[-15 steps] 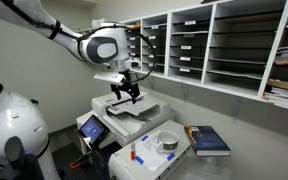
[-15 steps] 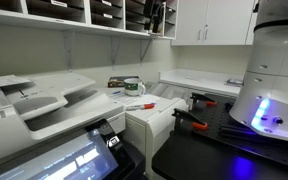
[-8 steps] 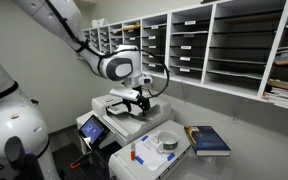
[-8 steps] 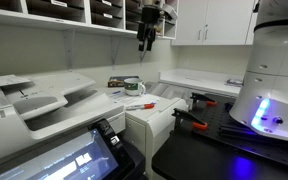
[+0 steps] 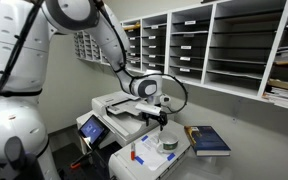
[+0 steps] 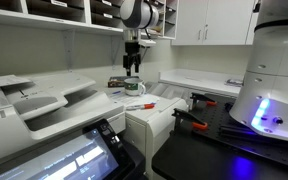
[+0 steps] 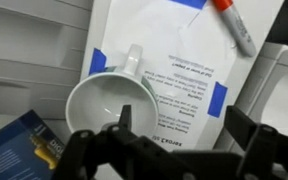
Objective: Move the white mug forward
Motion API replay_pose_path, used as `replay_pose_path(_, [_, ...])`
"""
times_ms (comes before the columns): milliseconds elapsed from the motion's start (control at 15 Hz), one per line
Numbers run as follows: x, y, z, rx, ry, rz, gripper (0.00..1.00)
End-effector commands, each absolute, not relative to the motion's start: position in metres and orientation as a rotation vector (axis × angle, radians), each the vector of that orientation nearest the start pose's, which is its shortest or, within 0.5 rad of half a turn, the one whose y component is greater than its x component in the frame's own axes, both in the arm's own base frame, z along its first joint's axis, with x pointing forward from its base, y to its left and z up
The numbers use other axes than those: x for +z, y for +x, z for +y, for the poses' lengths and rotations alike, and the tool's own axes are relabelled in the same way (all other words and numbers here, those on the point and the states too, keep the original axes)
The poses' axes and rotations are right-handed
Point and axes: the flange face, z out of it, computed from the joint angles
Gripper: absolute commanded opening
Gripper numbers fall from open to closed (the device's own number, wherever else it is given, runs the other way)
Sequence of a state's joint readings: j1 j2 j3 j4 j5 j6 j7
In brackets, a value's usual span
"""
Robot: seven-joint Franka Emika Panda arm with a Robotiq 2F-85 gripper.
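Note:
The white mug [image 7: 106, 103] is short and round with a greyish inside. It stands on a taped paper sheet [image 7: 184, 60] on a white cabinet top, with its handle pointing away in the wrist view. It also shows in both exterior views [image 5: 168, 141] [image 6: 134, 87]. My gripper [image 7: 181, 125] is open and empty. It hangs above the cabinet just over and beside the mug in both exterior views [image 5: 159, 115] [image 6: 133, 66]. One finger is over the mug's rim and the other is over the paper.
A slim white marker with a red tip [image 7: 234, 25] [image 5: 134, 153] lies on the sheet. A blue book [image 5: 208, 140] [image 7: 19, 150] lies next to the mug. A large printer [image 5: 119, 108] stands beside the cabinet, and wall shelves [image 5: 214, 45] run behind.
The arm has swung from above the printer over to the cabinet and lowered the gripper towards the mug. The mug, marker and book have not moved.

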State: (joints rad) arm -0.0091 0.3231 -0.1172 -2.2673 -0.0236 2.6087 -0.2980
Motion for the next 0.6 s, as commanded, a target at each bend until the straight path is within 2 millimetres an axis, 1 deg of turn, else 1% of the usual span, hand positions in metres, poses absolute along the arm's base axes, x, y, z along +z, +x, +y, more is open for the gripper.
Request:
replay_pose_path(0, [0.182, 0.574, -0.078, 0.099, -3.219, -0.247, 1.0])
replay_pose_path(67, [0.172, 0.582, -0.079, 0.126, -3.234, -0.239, 1.0])
replay_pose_path(133, [0.163, 0.586, -0.08, 0.158, -3.236, -0.233, 0.93])
replay_pose_path(200, [0.156, 0.591, -0.08, 0.185, -3.247, -0.223, 0.72])
replay_pose_path(267, [0.151, 0.594, -0.08, 0.202, -3.255, -0.2, 0.68])
replay_pose_path(333, [0.149, 0.597, -0.08, 0.218, -3.263, -0.181, 0.68])
replay_pose_path(400, [0.149, 0.599, -0.079, 0.232, -3.264, -0.157, 0.61])
replay_pose_path(533, [0.156, 0.599, -0.078, 0.262, -3.266, -0.108, 0.45])
